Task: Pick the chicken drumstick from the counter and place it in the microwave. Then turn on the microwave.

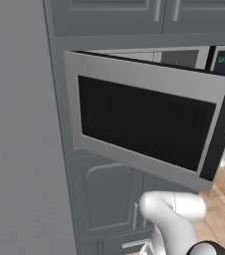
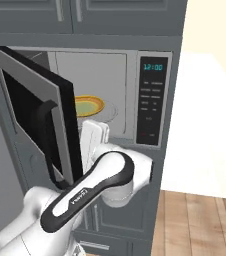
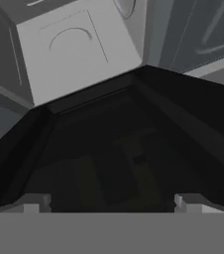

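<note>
The microwave (image 2: 130,65) has its black-window door (image 2: 32,110) swung partway open to the left. A yellow plate (image 2: 87,106) lies inside the cavity. The keypad with its teal display (image 2: 153,100) is on the right. The white hand (image 2: 93,135) reaches up at the door's free edge, just below the cavity opening. In the hand view my gripper (image 3: 111,202) is open, its fingertips (image 3: 34,202) wide apart with nothing between them, facing a dark black surface close ahead. The chicken drumstick is hidden, and the counter is out of view.
The open door (image 1: 144,124), with its dark handle (image 1: 219,139), hangs over the arm (image 1: 174,214). Grey cabinet fronts (image 1: 109,199) stand below the microwave and a tall grey panel (image 1: 20,124) to the left. Wooden floor (image 2: 200,220) lies to the right.
</note>
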